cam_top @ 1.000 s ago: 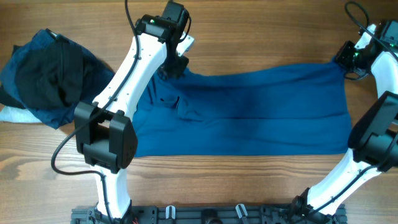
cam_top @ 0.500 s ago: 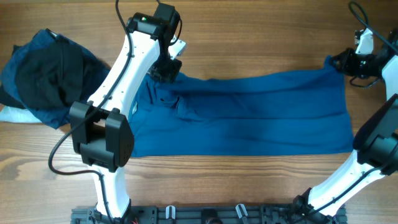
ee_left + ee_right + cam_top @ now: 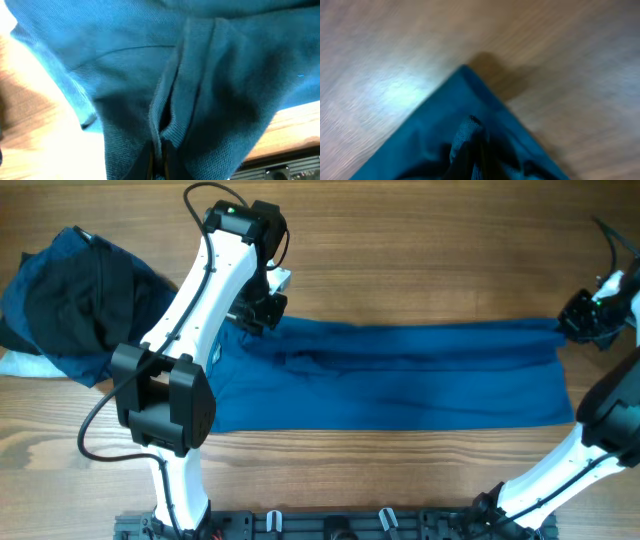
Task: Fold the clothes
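Note:
The clothes, a plain mid-blue shirt [image 3: 400, 375], lie in a long band across the middle of the wooden table. My left gripper [image 3: 262, 310] is shut on the shirt's far edge at the left end; in the left wrist view a fold of the blue fabric [image 3: 200, 90] runs down between the closed jaws [image 3: 159, 162]. My right gripper [image 3: 580, 320] is shut on the far corner at the right end. The right wrist view shows that corner [image 3: 470, 100] pinched and held just above the wood. The far edge is stretched taut between the two grippers.
A heap of dark blue and black garments [image 3: 70, 300] lies at the far left over something white [image 3: 22, 365]. A black rail [image 3: 340, 525] runs along the near table edge, where both arm bases stand.
Both grippers have carried the shirt's far edge toward the near side, so the band is narrower. The right gripper has also moved outward to the right, pulling the edge straight.

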Controlling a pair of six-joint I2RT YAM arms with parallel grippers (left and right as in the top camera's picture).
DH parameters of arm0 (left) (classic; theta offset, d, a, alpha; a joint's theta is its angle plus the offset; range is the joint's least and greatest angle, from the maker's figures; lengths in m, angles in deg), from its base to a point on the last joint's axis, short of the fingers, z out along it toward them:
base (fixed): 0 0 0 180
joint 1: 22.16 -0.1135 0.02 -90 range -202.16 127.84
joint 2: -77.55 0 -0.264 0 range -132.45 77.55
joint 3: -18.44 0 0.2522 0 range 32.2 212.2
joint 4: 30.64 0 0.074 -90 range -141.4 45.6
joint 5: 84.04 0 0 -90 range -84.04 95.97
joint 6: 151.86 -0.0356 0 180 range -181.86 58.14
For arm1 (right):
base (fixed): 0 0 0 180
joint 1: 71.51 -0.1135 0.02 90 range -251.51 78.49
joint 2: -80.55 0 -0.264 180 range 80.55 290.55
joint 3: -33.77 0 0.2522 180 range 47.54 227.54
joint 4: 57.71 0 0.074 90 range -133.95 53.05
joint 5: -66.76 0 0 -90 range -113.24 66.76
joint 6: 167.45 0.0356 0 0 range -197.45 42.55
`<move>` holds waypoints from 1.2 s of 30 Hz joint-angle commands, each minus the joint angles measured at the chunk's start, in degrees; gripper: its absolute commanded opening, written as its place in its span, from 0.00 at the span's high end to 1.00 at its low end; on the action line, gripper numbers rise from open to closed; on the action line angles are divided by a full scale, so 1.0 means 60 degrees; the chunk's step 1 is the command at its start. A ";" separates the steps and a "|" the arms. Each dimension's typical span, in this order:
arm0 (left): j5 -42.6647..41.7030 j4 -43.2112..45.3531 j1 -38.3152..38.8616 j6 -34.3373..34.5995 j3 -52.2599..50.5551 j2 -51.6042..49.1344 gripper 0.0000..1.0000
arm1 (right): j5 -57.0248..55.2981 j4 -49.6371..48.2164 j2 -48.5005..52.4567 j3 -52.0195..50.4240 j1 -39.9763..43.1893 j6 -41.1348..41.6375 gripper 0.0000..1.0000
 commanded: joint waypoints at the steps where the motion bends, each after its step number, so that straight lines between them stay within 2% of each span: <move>1: -0.0113 -0.0135 -0.0051 0.0331 -0.0375 0.0255 0.95 | -0.0295 0.0237 -0.0295 0.0029 0.0339 0.0262 0.96; 10: -0.0109 -0.0219 -0.0051 0.0503 -0.1719 0.0255 0.94 | -0.0382 0.0889 -0.0295 0.0029 0.0357 -0.0018 0.96; 17: -0.0106 -0.0197 -0.0051 0.0503 -0.2040 0.0255 0.92 | -0.1432 0.1861 -0.0291 0.0029 0.0353 0.0033 0.95; 18: -0.0106 -0.0197 -0.0055 0.0503 -0.2040 0.0255 0.82 | -0.1716 0.2011 -0.0291 0.0029 0.0353 0.0040 0.84; 19: -0.0066 -0.0204 -0.0098 0.0499 -0.2040 0.0255 0.65 | -0.1730 0.2051 -0.0295 0.0029 0.0357 0.0033 0.67; 20: -0.0066 -0.0200 -0.0142 0.0499 -0.2040 0.0255 0.55 | -0.1734 0.2051 -0.0295 0.0029 0.0357 0.0036 0.64; 21: -0.0069 -0.0197 -0.0204 0.0499 -0.2040 0.0255 0.23 | -0.1734 0.2040 -0.0291 0.0029 0.0357 0.0033 0.58; 22: -0.0069 -0.0182 -0.0262 0.0499 -0.2040 0.0255 0.18 | -0.1727 0.2007 -0.0295 0.0029 0.0357 0.0040 0.53; 25: -0.0080 0.0113 -0.0452 0.0499 -0.2040 0.0255 0.15 | -0.1727 0.1883 -0.0291 0.0025 0.0357 0.0044 0.50; 28: -0.0076 0.0284 -0.0616 0.0499 -0.2040 0.0255 0.16 | -0.1472 0.1432 -0.0291 -0.0011 0.0357 -0.0025 0.42; 30: -0.0069 0.0328 -0.0696 0.0488 -0.2025 0.0255 0.17 | -0.0823 0.1129 -0.0291 -0.0011 0.0357 -0.0619 0.41; 33: -0.0157 0.0266 -0.0871 0.0506 -0.1774 0.0288 0.24 | 0.0455 0.0692 -0.0291 -0.0011 0.0361 -0.1559 0.39; 36: -0.0532 0.0087 -0.0991 0.0499 -0.1275 0.0510 0.28 | 0.0732 0.0565 -0.0291 -0.0011 0.0503 -0.1887 0.39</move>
